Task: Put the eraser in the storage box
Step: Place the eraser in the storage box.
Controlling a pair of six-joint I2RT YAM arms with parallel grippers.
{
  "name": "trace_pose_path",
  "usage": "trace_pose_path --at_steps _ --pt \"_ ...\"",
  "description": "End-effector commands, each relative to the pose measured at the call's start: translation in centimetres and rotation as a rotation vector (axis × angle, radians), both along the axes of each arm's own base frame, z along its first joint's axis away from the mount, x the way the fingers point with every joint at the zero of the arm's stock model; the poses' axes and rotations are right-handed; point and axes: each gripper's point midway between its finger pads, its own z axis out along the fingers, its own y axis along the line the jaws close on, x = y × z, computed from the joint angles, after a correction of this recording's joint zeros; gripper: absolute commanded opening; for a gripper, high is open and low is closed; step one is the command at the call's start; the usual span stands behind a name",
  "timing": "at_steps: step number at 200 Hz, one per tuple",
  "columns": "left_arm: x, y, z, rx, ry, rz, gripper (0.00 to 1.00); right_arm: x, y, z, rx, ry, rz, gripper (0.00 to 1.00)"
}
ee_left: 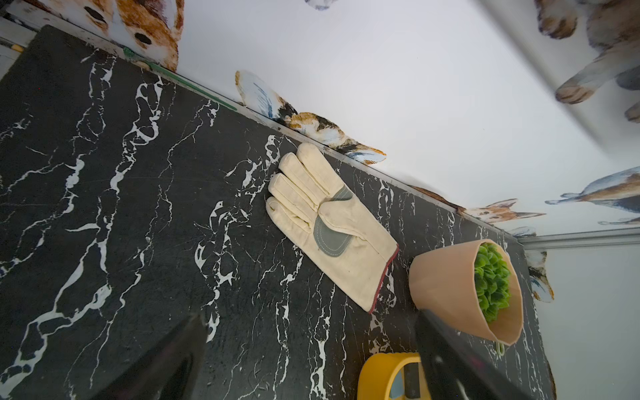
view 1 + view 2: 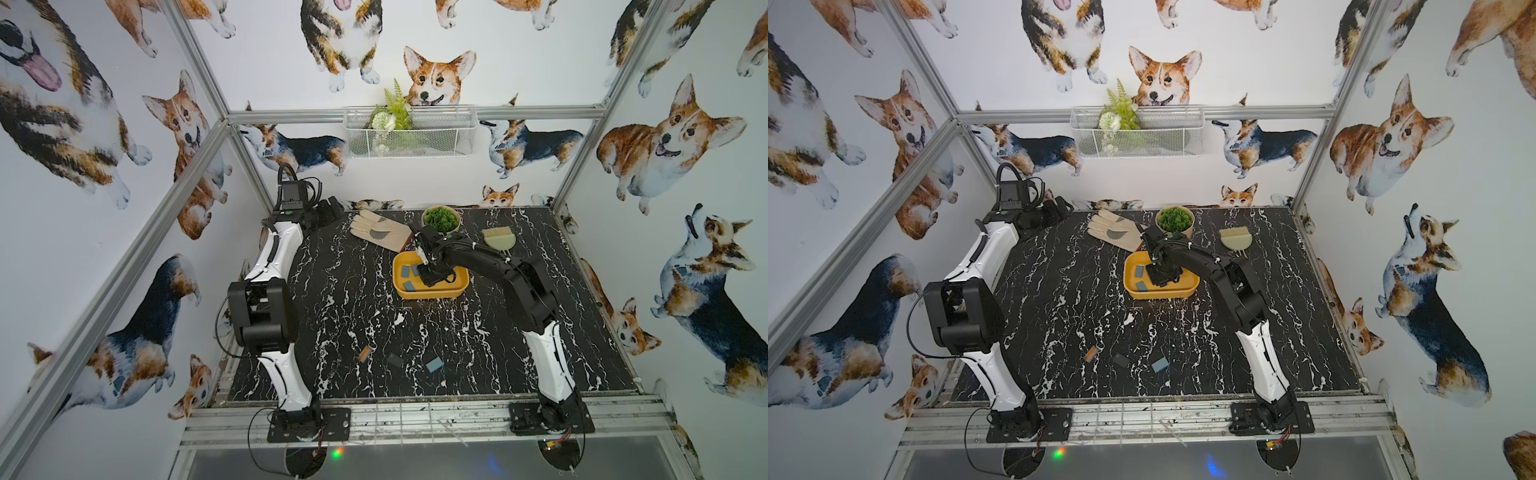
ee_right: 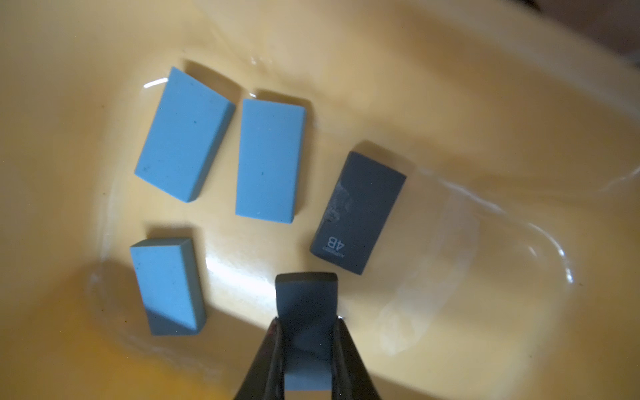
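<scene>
At the front of the table point(image 2: 332, 291) lay an orange eraser point(image 2: 364, 353), a black eraser point(image 2: 395, 360) and a blue eraser point(image 2: 434, 365). At the back left, the left gripper point(image 2: 330, 212) gaped wide, empty. The right gripper point(image 3: 307, 323) was clamped on a grey-blue eraser point(image 3: 306, 294) over the storage box point(image 2: 428, 294) floor (four other erasers point(image 3: 270, 161) lay flat there), its long axis in line with the fingers point(image 3: 263, 363), free end pointing floorward.
</scene>
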Motion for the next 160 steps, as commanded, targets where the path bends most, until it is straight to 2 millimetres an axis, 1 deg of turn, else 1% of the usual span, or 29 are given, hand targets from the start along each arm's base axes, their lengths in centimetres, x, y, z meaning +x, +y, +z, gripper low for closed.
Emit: trace_pose_path --at_steps 1,63,84,118,139,160 --pt "-0.3 0.1 0.1 0.012 0.000 -0.002 0.96 -0.2 -0.4 -0.5 -0.030 0.017 0.001 0.22" --pt "-0.4 0.6 0.1 0.031 0.003 0.004 0.96 -0.1 -0.1 -1.4 -0.037 0.041 0.004 0.24" --pt "-0.4 0.7 0.0 0.030 0.004 0.004 0.96 0.0 -0.1 -1.7 -0.038 0.048 0.004 0.28" --pt "-0.3 0.9 -0.3 0.030 0.012 0.006 0.96 0.0 0.0 -1.8 -0.037 0.053 0.003 0.38" --pt "-0.4 0.9 -0.4 0.029 0.015 0.006 0.96 0.1 0.2 -1.1 -0.025 0.043 0.003 0.41" --pt "-0.4 1.0 -0.3 0.031 0.014 0.008 0.96 0.5 0.4 0.5 -0.004 0.006 0.004 0.48"
